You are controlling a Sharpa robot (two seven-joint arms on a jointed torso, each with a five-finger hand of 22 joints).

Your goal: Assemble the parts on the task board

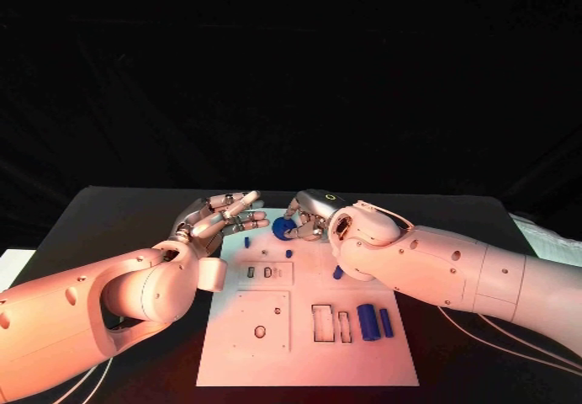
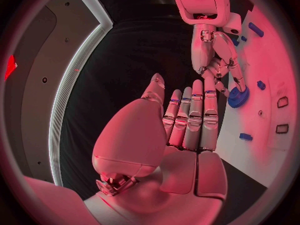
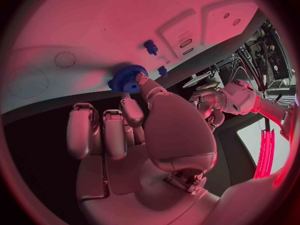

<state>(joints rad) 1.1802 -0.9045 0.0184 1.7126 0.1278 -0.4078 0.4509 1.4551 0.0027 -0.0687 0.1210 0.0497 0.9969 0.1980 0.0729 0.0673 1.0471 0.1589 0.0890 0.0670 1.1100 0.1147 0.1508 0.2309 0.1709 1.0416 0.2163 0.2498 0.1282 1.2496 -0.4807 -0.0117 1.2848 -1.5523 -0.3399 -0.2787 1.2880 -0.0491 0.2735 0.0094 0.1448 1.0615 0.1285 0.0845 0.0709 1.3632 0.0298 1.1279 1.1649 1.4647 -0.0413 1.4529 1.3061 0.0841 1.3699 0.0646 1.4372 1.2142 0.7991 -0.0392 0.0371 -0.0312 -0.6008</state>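
Note:
The white task board (image 1: 304, 345) lies in the middle of the black table. At its far edge my right hand (image 1: 320, 215) pinches a blue gear (image 1: 284, 229) at the rim. In the right wrist view the gear (image 3: 128, 78) sits against the board (image 3: 94, 25) with a fingertip of my right hand (image 3: 137, 130) on it. My left hand (image 1: 225, 219) hovers open just left of the gear, fingers stretched out and holding nothing. The left wrist view shows my left hand (image 2: 187, 125) and, beyond it, my right hand (image 2: 215, 60) on the gear (image 2: 238, 97).
Two blue cylinders (image 1: 367, 321) (image 1: 386, 322) lie beside rectangular slots (image 1: 324, 323) at the board's near right. Small blue pegs (image 1: 247, 241) (image 1: 288, 253) (image 1: 338, 272) stand further back. A round hole (image 1: 260, 332) is at the near left.

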